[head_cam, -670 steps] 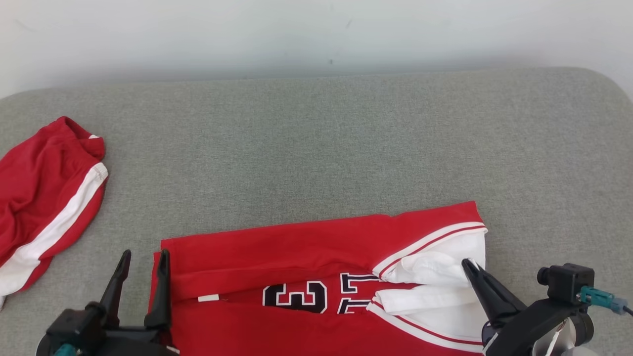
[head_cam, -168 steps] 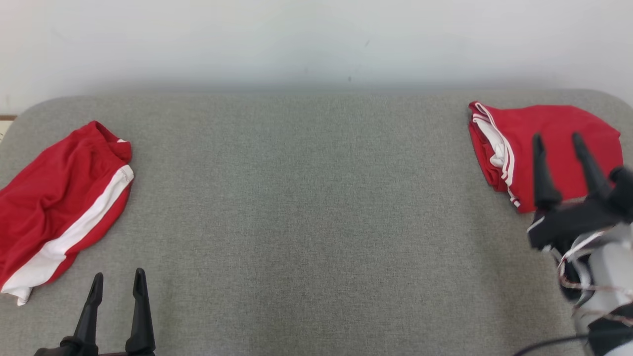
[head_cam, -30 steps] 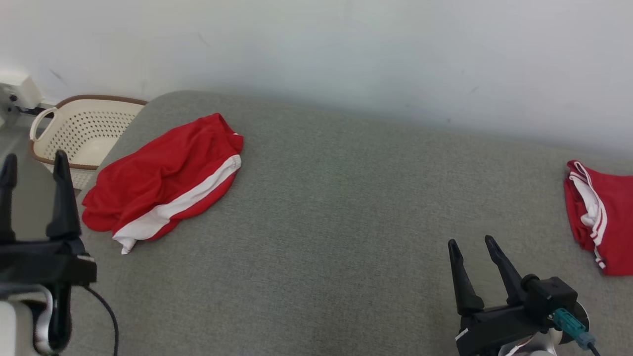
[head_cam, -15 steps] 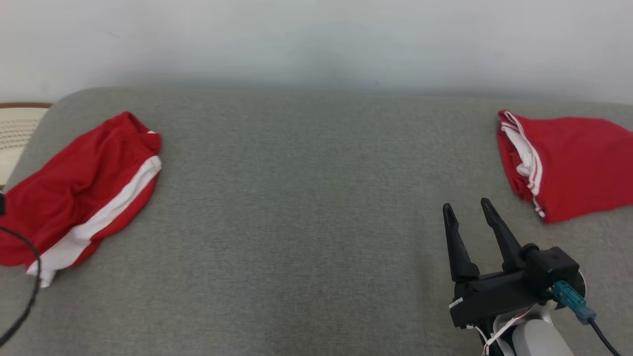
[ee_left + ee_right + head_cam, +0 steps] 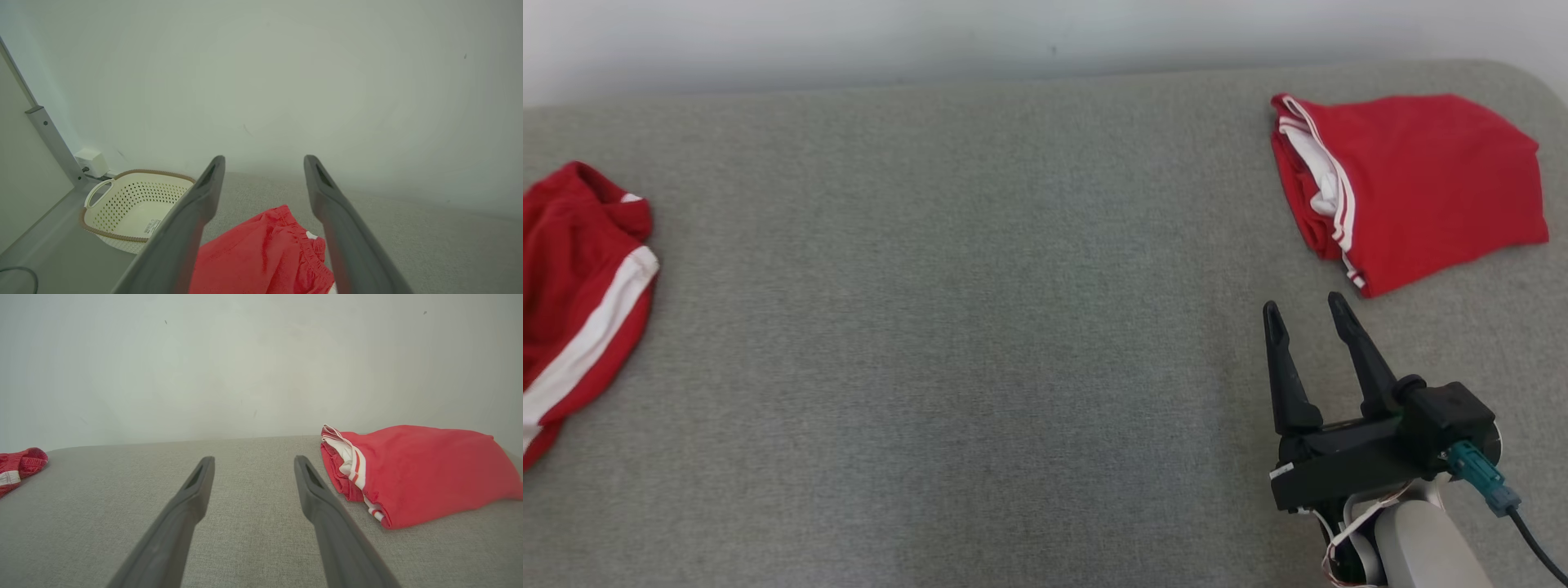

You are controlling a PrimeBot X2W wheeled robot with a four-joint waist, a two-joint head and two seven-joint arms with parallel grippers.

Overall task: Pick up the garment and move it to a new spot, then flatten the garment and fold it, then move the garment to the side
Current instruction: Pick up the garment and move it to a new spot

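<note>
Far left of the head view, the crumpled red shorts [image 5: 580, 278] lie with their stripe running lower-left to upper-right, just ahead of the left gripper [image 5: 264, 160], jaws apart and empty; right gripper [image 5: 1303, 304], also apart, sits low right below the folded jersey [image 5: 1429, 180].

Red jersey [image 5: 1421, 180]: formerly spread along the near edge of the grey cushion [image 5: 980, 286], now a folded bundle at its far right.
Right gripper [image 5: 1303, 304]: formerly over that bundle, now drawn back beside it.
Left gripper [image 5: 264, 158]: gone from the near edge, now pointing over the red shorts [image 5: 261, 253].
</note>
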